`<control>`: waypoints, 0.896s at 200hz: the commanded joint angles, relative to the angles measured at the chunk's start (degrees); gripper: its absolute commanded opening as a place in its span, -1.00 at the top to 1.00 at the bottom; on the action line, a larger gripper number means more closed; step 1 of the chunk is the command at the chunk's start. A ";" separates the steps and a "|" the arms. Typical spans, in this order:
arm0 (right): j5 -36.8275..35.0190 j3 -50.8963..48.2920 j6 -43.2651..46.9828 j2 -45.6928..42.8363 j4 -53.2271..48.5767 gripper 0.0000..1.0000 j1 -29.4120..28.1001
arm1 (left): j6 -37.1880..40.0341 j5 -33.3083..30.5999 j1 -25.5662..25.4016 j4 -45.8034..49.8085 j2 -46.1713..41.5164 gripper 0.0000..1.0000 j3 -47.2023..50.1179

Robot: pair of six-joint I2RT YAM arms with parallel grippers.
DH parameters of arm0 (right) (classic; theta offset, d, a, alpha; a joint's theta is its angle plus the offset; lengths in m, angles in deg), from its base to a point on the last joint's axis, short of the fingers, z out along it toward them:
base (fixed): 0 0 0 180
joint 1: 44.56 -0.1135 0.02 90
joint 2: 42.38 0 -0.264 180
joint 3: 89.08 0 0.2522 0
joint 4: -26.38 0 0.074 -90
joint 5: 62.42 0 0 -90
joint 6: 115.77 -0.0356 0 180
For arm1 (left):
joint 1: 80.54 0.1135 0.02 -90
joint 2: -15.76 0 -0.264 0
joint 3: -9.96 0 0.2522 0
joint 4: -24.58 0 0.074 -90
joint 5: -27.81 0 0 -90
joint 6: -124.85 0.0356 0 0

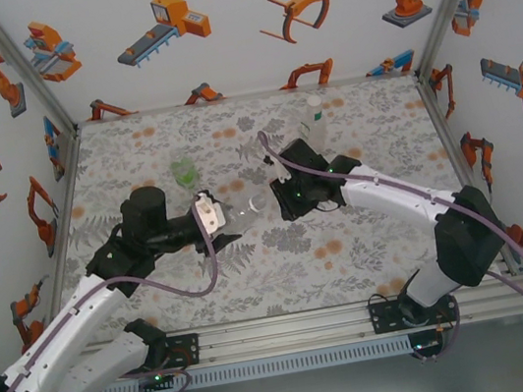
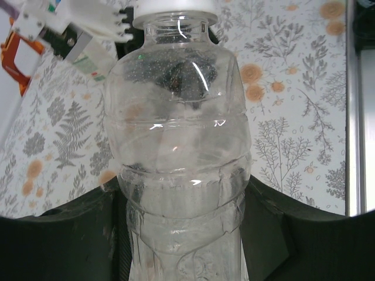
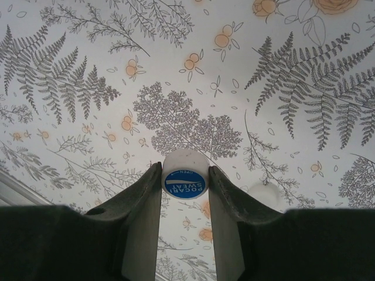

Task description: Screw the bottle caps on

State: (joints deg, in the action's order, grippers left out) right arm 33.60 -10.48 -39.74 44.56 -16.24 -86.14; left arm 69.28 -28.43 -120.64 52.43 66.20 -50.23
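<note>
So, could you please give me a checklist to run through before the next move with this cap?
1. Left gripper shut around the clear bottle: ok.
2. Right gripper pinching the white cap between its fingers: ok.
3. Cap at the bottle's mouth: not yet.
4. Cap square on the thread: not yet.
5. Green bottle standing apart from the left arm: ok.
6. Labelled bottle apart from the right wrist: cannot tell, since they look close from above.
</note>
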 commanded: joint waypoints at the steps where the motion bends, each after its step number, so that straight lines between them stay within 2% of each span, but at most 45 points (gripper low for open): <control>1: 0.72 -0.47 -0.84 -1.14 2.82 0.57 0.27 | 5.96 5.88 -0.46 -0.19 -1.38 1.00 2.53; 31: 4.25 -4.67 -0.92 -1.84 10.06 0.57 0.27 | 8.87 5.32 0.02 -0.42 -0.69 1.00 4.58; 60: 4.60 -6.86 -1.93 -3.19 13.11 0.57 0.27 | 7.24 5.78 0.16 -1.25 -1.56 1.00 4.01; 95: 2.50 -10.57 -3.01 -7.54 16.72 0.57 0.27 | 5.15 5.21 -3.25 0.24 -4.90 1.00 4.08; 137: 6.00 -11.81 -1.63 -14.28 18.44 0.57 0.27 | 5.52 2.31 -10.83 1.92 -6.15 1.00 3.76; 165: 7.69 -10.67 -0.46 -20.52 16.92 0.58 0.25 | 7.60 1.13 -11.85 8.46 -6.01 1.00 0.33; 179: 8.59 -10.75 -0.10 -24.00 16.69 0.64 0.27 | 8.32 -1.51 -11.85 8.94 -7.06 1.00 0.42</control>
State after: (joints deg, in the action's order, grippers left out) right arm 39.70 -21.81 -41.14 25.91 0.02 -86.03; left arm 75.54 -27.03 -132.22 57.48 60.67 -47.22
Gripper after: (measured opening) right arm 0.351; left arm 0.573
